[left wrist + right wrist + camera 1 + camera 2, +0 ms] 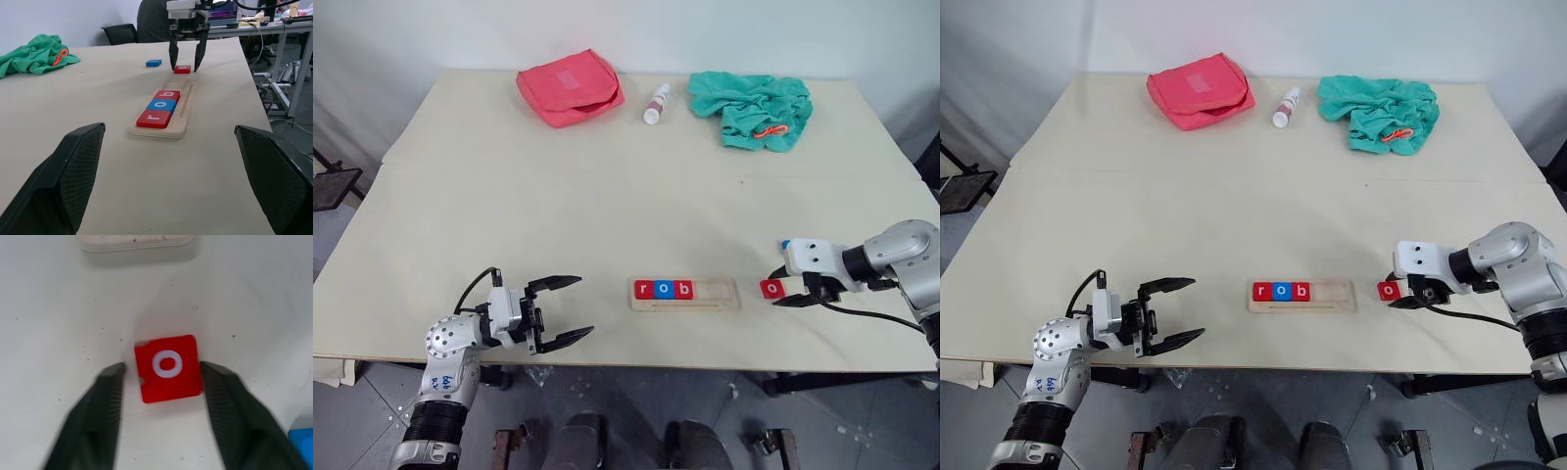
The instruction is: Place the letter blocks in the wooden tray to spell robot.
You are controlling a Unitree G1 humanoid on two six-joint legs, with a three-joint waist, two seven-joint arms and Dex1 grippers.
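Note:
The wooden tray [720, 293] lies near the table's front edge. It holds three letter blocks side by side at its left end: red "r" [644, 289], blue "o" [664, 289] and red "b" [683, 289]. Its right part is bare. A red "o" block [168, 367] lies flat on the table just right of the tray. My right gripper [781, 291] points down over it, open, with one finger on each side; one finger [215, 382] touches its edge. A blue block [153, 62] lies just beyond. My left gripper [585, 305] hovers open at the front left, holding nothing.
At the back of the table [509, 196] lie a pink pouch [570, 86], a small white bottle [657, 103] and a crumpled green cloth [754, 110]. The table's front edge runs just below the tray.

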